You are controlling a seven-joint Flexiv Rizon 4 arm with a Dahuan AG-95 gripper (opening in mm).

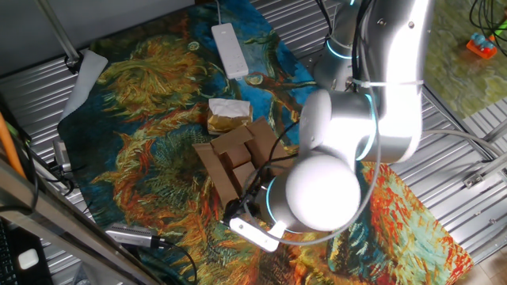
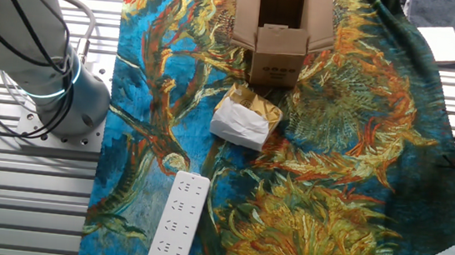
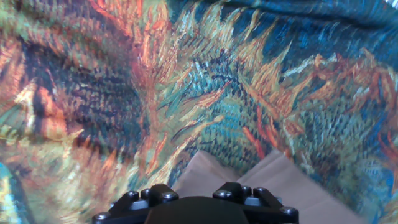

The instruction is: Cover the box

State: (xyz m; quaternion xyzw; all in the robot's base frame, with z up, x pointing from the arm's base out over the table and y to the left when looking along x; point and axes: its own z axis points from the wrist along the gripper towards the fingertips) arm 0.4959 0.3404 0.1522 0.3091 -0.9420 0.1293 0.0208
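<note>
- No readable words, brands or numbers anywhere.
- Small brown corrugated cardboard box (image 2: 280, 34): a row of tiny dark printed symbols on its front wall, too small to make out.

Paper packet (image 2: 245, 121), power strip (image 2: 176, 221), sunflower cloth (image 2: 346, 198)

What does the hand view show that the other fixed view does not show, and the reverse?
Only the hand view shows the dark base of the gripper at its bottom edge; the fingertips are in frame too. Only the other fixed view shows the box as a whole, open with flaps spread, the crumpled paper packet, the white power strip and the arm's base. Both show the painted cloth and brown cardboard, seemingly a box flap.
</note>
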